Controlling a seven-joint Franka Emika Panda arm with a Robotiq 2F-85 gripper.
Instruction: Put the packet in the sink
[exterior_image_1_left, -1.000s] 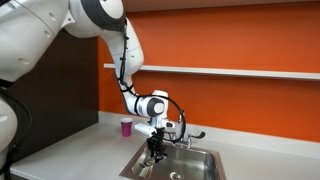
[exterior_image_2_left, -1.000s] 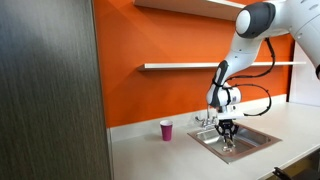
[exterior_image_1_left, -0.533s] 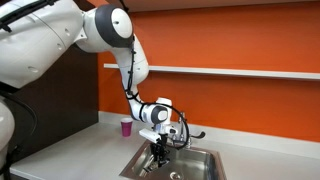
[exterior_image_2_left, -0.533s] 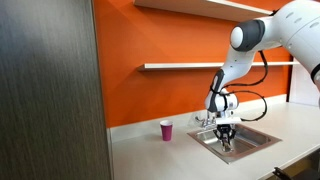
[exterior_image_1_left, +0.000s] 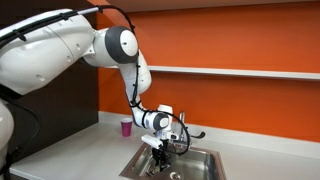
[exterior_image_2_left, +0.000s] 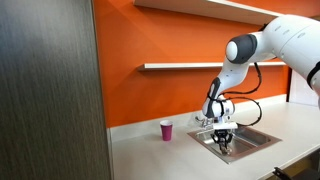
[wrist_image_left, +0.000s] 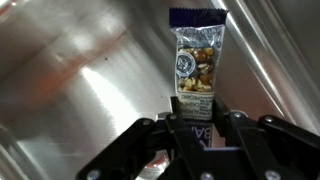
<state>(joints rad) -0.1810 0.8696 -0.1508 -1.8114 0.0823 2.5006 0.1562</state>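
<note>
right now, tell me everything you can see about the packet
In the wrist view the packet is a flat oblong wrapper with a dark crimped far end, a light middle printed with what looks like nuts, and a round dark logo. The gripper pinches its near end, so it sticks straight out over the shiny steel sink. Whether its far end touches the basin cannot be told. In both exterior views it is too small to make out.
</note>
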